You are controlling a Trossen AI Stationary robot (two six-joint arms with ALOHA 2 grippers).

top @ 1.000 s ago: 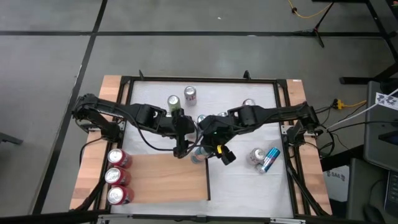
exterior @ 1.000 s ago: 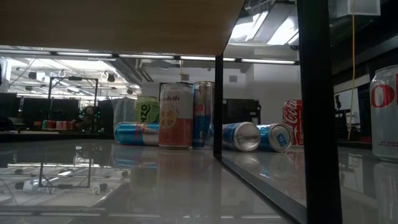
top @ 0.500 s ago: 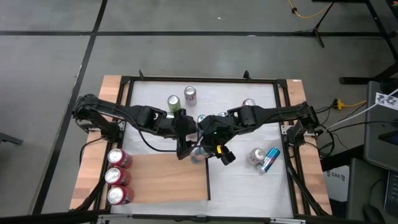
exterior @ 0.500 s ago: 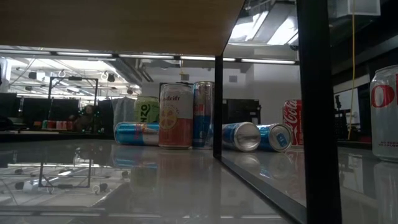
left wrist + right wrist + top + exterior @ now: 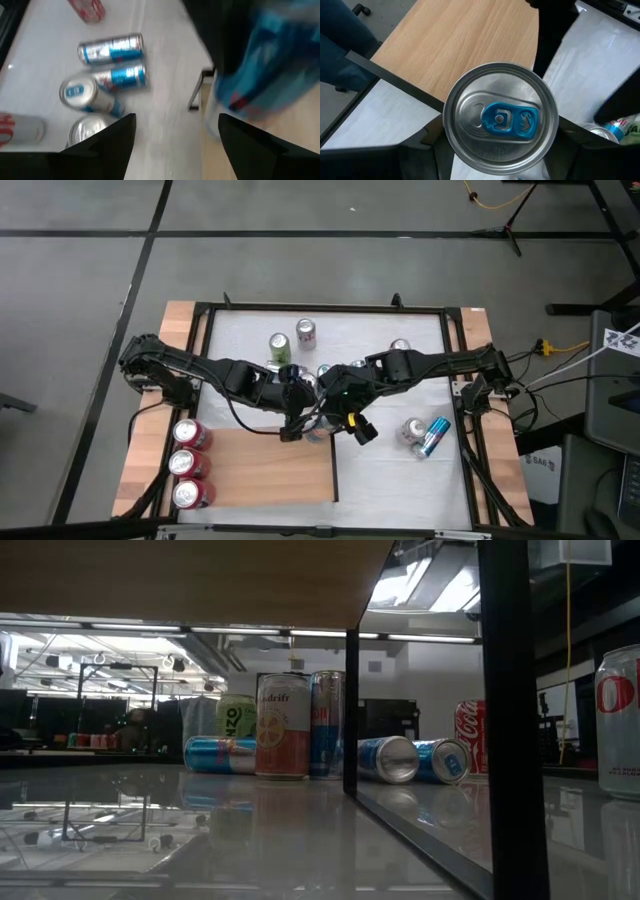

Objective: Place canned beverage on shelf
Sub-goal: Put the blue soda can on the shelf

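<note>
R gripper clamps can upright at shelf edge, mid-surface. L gripper just beside; its grip: can't tell. Risk: arms crowd, L bumps can, tips off edge.

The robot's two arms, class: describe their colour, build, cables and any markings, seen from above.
Both arms are black and jointed, built of slim segments. The left arm trails a looping black cable. The right arm carries a small yellow mark near its hand. No lettering can be made out.
</note>
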